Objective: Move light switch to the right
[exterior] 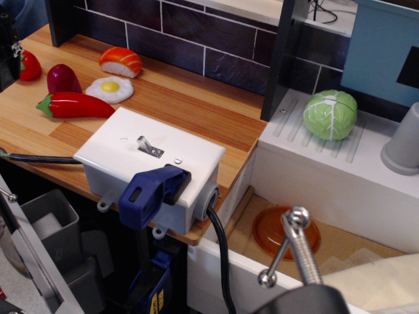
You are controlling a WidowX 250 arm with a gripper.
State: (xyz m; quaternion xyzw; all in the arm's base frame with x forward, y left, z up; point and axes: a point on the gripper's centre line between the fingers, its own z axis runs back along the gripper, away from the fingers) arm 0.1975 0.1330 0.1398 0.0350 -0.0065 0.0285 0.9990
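Note:
The light switch (148, 145) is a small silver-grey toggle lever on a little metal plate, set in the top of a white rectangular box (124, 154) at the front edge of the wooden counter. The lever leans toward the left and back. A blue clamp (152, 193) grips the box's front side. A dark shape at the far left edge looks like part of my gripper (8, 49). It is well left of the box and not touching it, and its fingers are cut off by the frame.
A red pepper (75, 104), fried egg (110, 88), salmon sushi (121, 61) and purple vegetable (63, 78) lie behind the box. A black cable (219, 255) leaves its right end. To the right are a sink with an orange plate (281, 232), a metal clamp screw, a cabbage (330, 114) and a grey cup (402, 147).

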